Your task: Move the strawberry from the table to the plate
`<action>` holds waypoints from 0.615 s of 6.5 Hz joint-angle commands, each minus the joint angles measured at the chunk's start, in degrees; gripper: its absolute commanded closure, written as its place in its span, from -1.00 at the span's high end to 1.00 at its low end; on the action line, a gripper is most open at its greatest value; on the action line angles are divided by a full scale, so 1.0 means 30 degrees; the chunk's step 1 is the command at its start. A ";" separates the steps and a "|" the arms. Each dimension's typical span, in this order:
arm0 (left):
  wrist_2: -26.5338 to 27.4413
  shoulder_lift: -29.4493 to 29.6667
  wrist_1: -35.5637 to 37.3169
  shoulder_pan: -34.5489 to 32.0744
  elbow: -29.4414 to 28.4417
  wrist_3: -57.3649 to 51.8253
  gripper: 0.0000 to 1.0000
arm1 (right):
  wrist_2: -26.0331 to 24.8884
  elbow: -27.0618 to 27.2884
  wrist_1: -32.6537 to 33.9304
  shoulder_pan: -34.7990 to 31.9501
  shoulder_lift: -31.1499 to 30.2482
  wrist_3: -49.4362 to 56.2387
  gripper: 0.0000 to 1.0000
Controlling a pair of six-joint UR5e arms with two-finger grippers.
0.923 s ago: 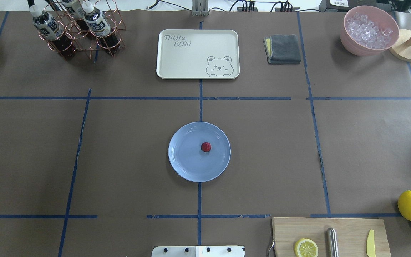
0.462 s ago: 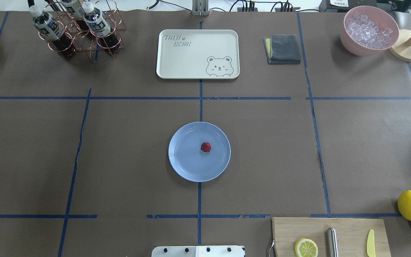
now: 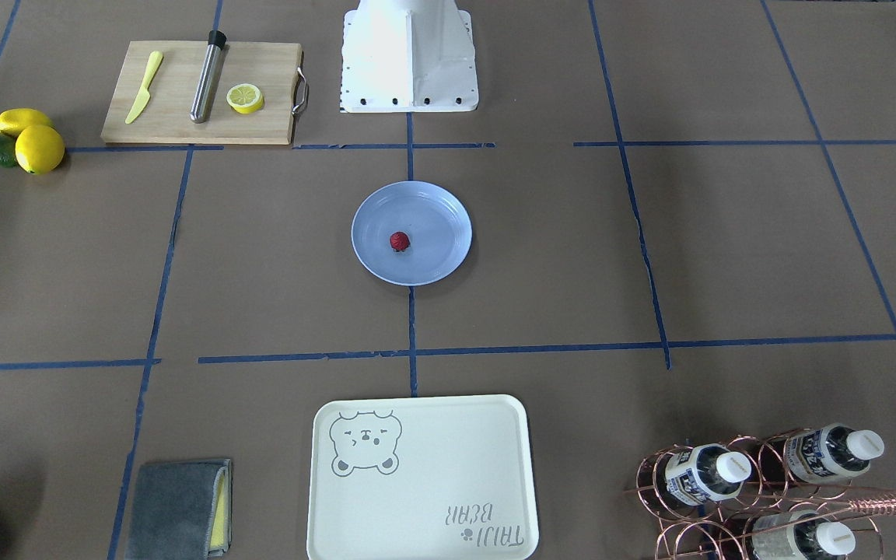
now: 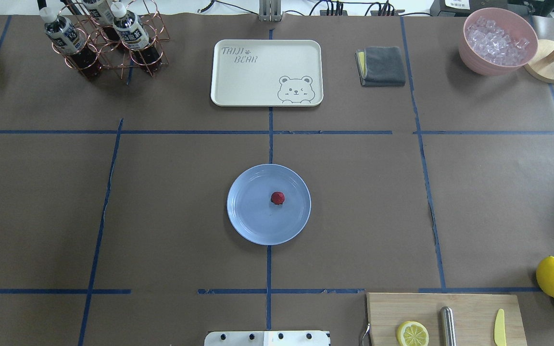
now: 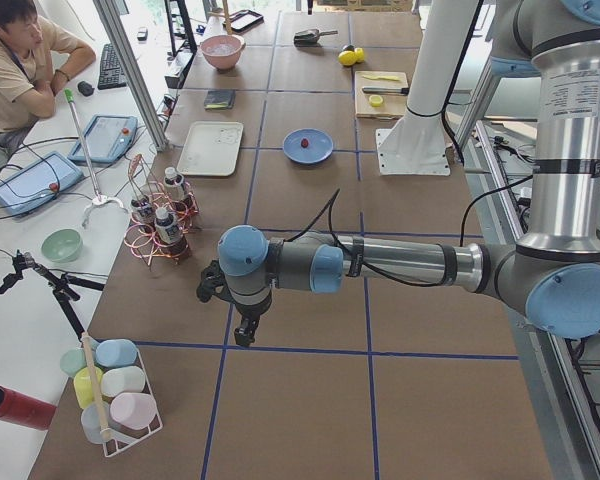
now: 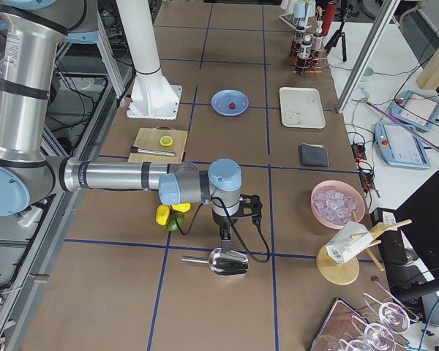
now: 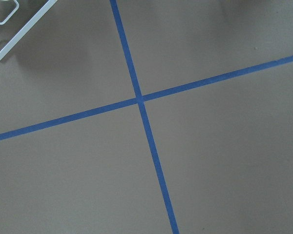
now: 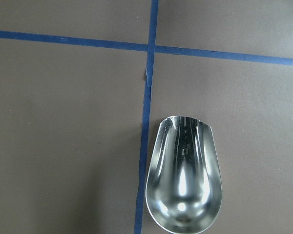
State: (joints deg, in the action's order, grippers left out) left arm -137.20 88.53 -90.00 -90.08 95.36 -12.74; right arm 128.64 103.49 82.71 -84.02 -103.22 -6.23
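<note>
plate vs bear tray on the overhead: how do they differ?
Shape: the plate is round; the tray is rectangular with rounded corners.
Colour: the plate is pale blue; the tray is cream with a bear print.
Load: the plate holds the strawberry; the tray holds nothing.
Shared: both are shallow and rimmed, lie flat on the table, and sit across the same blue tape line.

The scene is lit brightly and evenly from above, and only soft, faint shadows are cast on the table [image 4: 354,216]. A mild sheen is seen on the plate [image 4: 248,221], and strong glare is thrown off the metal scoop [image 8: 183,180]. All views are rendered sharp.
</note>
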 commanded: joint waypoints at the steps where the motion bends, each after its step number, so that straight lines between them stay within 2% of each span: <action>1: 0.0000 -0.0009 0.0000 -0.0001 0.0000 0.0000 1.00 | 0.0154 0.0073 0.0000 -0.0001 -0.0017 -0.0032 1.00; 4: 0.0000 -0.0009 0.0000 0.0028 -0.0029 0.0000 1.00 | 0.0331 0.0190 -0.0029 -0.0001 -0.0222 -0.0032 1.00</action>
State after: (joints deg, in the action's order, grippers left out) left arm -137.20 88.50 -90.00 -90.03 95.32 -12.74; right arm 129.55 104.00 82.63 -84.02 -103.81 -6.32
